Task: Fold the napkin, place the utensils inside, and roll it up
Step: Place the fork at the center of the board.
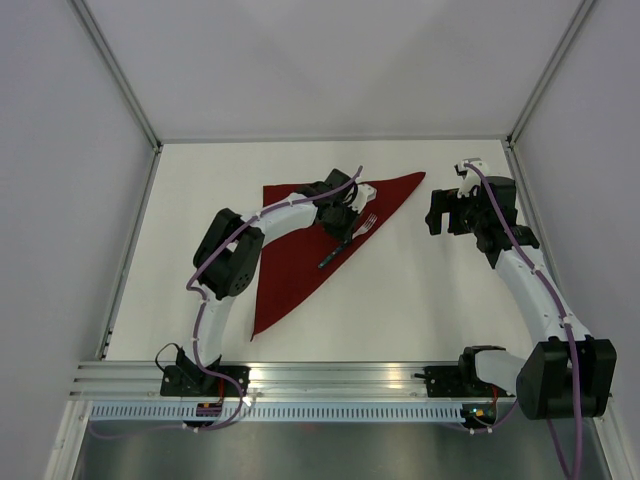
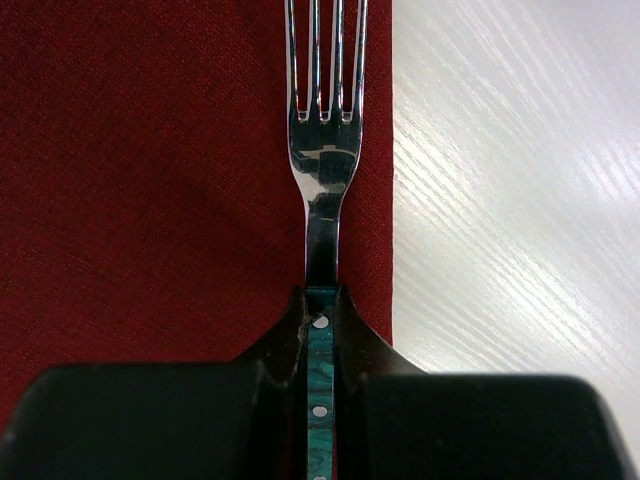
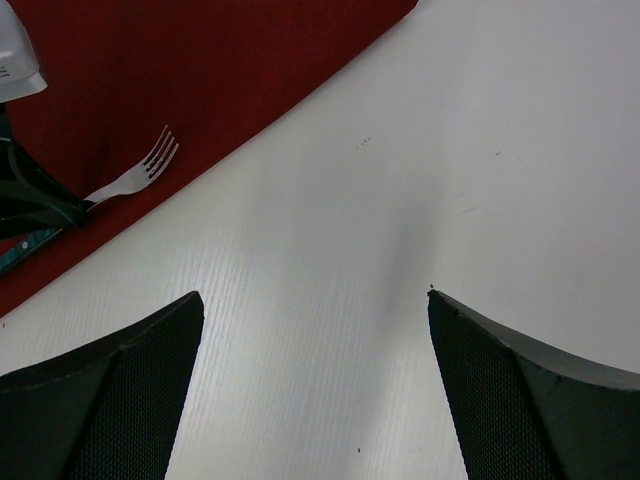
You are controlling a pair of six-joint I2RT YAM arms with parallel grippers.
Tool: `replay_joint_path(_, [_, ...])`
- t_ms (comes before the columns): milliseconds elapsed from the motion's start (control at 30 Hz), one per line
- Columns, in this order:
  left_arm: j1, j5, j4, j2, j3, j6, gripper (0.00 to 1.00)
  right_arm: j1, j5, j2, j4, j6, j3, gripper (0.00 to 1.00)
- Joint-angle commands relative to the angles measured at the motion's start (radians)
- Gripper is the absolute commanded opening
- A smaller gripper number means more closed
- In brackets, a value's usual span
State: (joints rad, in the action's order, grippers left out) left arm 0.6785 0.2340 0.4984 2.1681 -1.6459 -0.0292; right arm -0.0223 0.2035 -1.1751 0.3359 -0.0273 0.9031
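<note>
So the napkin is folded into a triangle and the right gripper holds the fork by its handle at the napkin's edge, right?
Not the right one. The left gripper holds the fork by its handle at the edge of the triangle-folded napkin, as the left wrist view shows. The right gripper is open over the table.
</note>
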Motion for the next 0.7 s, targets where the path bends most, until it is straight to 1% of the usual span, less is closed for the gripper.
replay_joint_path(0, [0.001,-0.016,-0.035,0.006,0.009,0.049,0.02,-0.001,-0.018,-0.003,-0.009,-0.005,0.005,0.98])
replay_joint_path(667, [0.012,-0.018,-0.04,0.004,0.028,0.064,0.02,-0.001,-0.018,-0.003,-0.009,-0.005,0.005,0.98])
